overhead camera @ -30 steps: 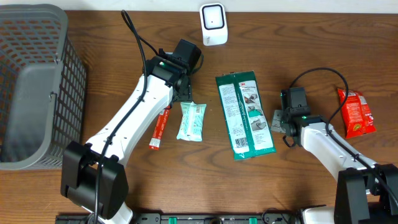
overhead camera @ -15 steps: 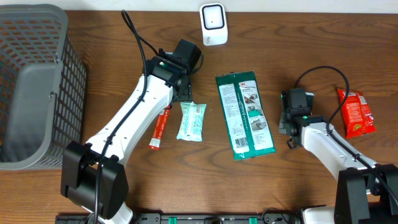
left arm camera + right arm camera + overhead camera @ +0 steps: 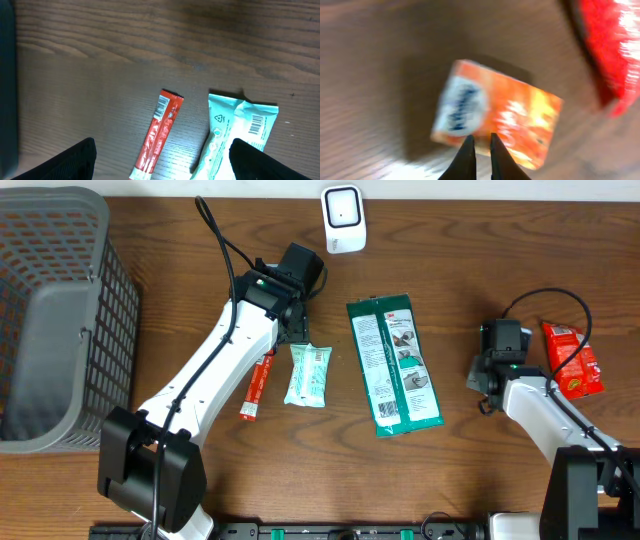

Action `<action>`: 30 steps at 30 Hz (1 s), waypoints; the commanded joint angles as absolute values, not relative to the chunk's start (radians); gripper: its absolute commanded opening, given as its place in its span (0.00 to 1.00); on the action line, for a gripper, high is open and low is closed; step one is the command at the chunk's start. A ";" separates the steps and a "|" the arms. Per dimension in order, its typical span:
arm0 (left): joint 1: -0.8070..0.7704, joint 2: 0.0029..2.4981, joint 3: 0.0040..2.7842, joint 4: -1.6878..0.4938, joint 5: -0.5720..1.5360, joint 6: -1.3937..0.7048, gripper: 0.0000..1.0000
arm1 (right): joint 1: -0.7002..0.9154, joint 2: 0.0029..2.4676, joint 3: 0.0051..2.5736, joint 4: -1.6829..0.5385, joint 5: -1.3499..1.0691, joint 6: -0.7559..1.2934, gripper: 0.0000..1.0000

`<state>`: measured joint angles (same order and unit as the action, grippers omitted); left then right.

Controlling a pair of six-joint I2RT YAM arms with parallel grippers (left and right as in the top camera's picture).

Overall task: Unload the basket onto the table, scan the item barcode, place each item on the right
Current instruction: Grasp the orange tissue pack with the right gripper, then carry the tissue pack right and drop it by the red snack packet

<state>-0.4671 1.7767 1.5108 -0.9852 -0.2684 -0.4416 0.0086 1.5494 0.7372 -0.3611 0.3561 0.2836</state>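
Here, the orange packet (image 3: 495, 117), blurred, with a blue-and-white oval logo, is held right of the green package (image 3: 393, 365). The right gripper (image 3: 480, 139) has its fingers almost together at the packet's near edge, pinching it. The left gripper (image 3: 162, 145), left of that package, gapes wide.

Green package (image 3: 393, 365): red "3M" mark at its far end, apparently. Teal wrapper (image 3: 235, 132): barcode, recycling triangle. Red stick (image 3: 159, 131): barcode.
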 commanded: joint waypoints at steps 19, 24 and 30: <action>-0.466 1.784 1.500 -0.979 -0.274 -0.448 0.86 | 0.001 1.659 0.736 -0.311 0.289 0.245 0.11; -0.466 1.784 1.500 -0.978 -0.274 -0.448 0.86 | -0.003 1.681 0.736 -0.315 0.390 0.245 0.07; -0.466 1.784 1.500 -0.978 -0.274 -0.448 0.86 | -0.046 1.679 0.736 -0.294 0.448 0.266 0.08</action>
<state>-0.4671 1.7767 1.5108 -0.9764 -0.2680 -0.4416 -0.0093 1.6615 0.7422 -0.3016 0.3889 0.2516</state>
